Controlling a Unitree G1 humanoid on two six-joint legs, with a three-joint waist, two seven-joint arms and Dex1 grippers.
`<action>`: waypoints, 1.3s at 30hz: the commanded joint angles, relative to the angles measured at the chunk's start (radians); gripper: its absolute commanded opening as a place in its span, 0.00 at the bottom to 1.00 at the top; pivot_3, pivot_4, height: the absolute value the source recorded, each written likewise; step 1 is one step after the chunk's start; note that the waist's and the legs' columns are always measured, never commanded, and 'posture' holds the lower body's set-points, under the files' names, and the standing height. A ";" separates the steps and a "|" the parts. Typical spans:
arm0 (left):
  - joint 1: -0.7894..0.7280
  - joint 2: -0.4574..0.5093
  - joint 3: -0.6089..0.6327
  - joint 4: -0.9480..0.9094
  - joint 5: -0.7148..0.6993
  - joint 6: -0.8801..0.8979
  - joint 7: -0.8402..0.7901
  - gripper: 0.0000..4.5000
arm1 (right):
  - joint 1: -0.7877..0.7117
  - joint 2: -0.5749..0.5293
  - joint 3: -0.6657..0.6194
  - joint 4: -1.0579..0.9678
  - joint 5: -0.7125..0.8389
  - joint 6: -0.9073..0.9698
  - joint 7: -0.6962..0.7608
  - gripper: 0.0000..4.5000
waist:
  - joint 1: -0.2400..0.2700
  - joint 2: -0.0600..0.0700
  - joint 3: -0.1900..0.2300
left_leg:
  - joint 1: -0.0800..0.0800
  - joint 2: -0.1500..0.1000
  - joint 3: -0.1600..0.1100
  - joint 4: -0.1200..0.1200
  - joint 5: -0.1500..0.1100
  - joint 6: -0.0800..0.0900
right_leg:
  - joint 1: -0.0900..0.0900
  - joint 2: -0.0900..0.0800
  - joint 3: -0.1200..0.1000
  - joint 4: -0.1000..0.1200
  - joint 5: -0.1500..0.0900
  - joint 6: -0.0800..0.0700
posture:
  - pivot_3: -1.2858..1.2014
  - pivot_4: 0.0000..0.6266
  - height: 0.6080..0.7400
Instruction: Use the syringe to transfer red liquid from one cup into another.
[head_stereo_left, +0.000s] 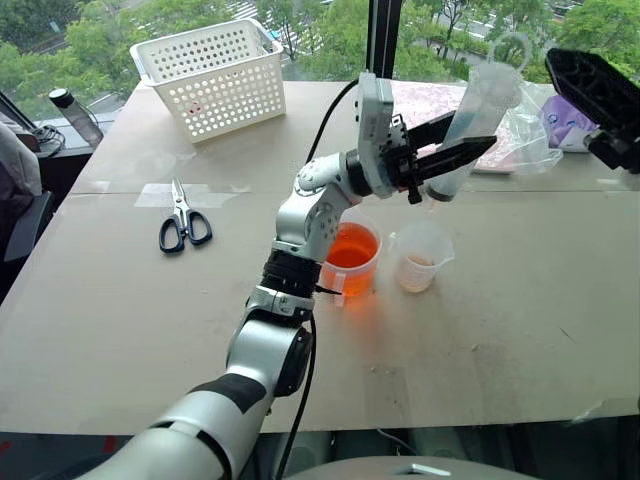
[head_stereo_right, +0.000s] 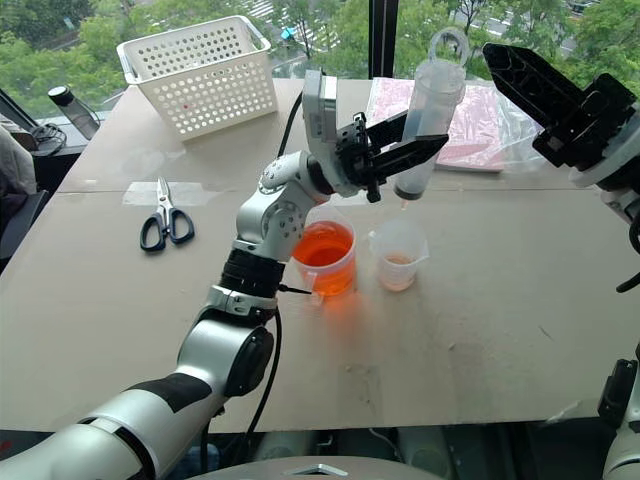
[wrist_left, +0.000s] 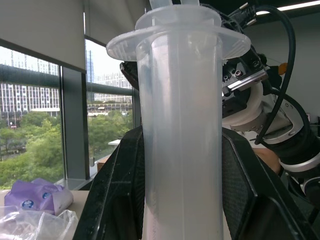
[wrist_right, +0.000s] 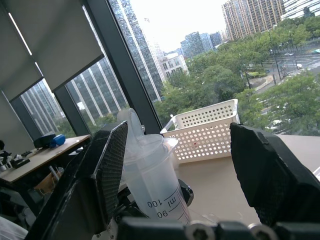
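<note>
My left gripper (head_stereo_left: 467, 140) is shut on the barrel of the syringe (head_stereo_left: 482, 105), a clear tube held nearly upright. Its tip (head_stereo_right: 405, 190) hangs high above the smaller frosted beaker (head_stereo_left: 421, 258). The beaker holds a thin layer of orange-red liquid at the bottom. The wider handled cup (head_stereo_left: 352, 258) stands right beside it, about half full of red liquid. My right gripper (wrist_right: 177, 132) is open, up at the far right, with its black fingers (head_stereo_right: 540, 85) spread wide. The syringe's top (wrist_right: 145, 150) is between and just beyond them, untouched.
A white perforated basket (head_stereo_left: 215, 75) stands at the table's back left. Blue-handled scissors (head_stereo_left: 182, 222) lie at the left. A pink packet under a clear plastic bag (head_stereo_right: 480, 130) and a purple pack (head_stereo_left: 565, 120) lie at the back right. A bottle (head_stereo_left: 75, 115) sits beyond the left edge.
</note>
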 joint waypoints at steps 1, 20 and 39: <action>-0.057 0.031 0.019 -0.118 -0.026 0.043 0.051 0.30 | -0.013 0.006 -0.050 -0.011 0.009 -0.039 0.039 0.77 | 0.000 0.000 0.000 | 0.000 0.000 0.000 0.000 0.000 0.000 | 0.000 0.000 0.000 0.000 0.000 0.000 | 0.52 0.24 1.00; 0.043 0.406 0.189 -0.387 -0.080 0.422 0.377 0.30 | 0.104 0.041 0.073 -0.056 -0.311 -0.090 0.264 0.83 | -0.004 0.001 0.000 | 0.000 0.000 0.000 0.000 0.000 0.000 | 0.000 0.000 0.000 0.000 0.000 0.000 | 0.52 0.24 1.00; 0.807 0.669 0.402 -0.822 -0.133 0.957 0.675 0.41 | 0.720 -0.001 0.046 -0.022 -0.819 -0.292 0.561 0.99 | -0.002 0.000 -0.001 | 0.010 0.000 -0.001 -0.001 0.000 0.000 | 0.008 0.000 0.001 0.001 0.000 0.000 | 0.52 0.24 1.00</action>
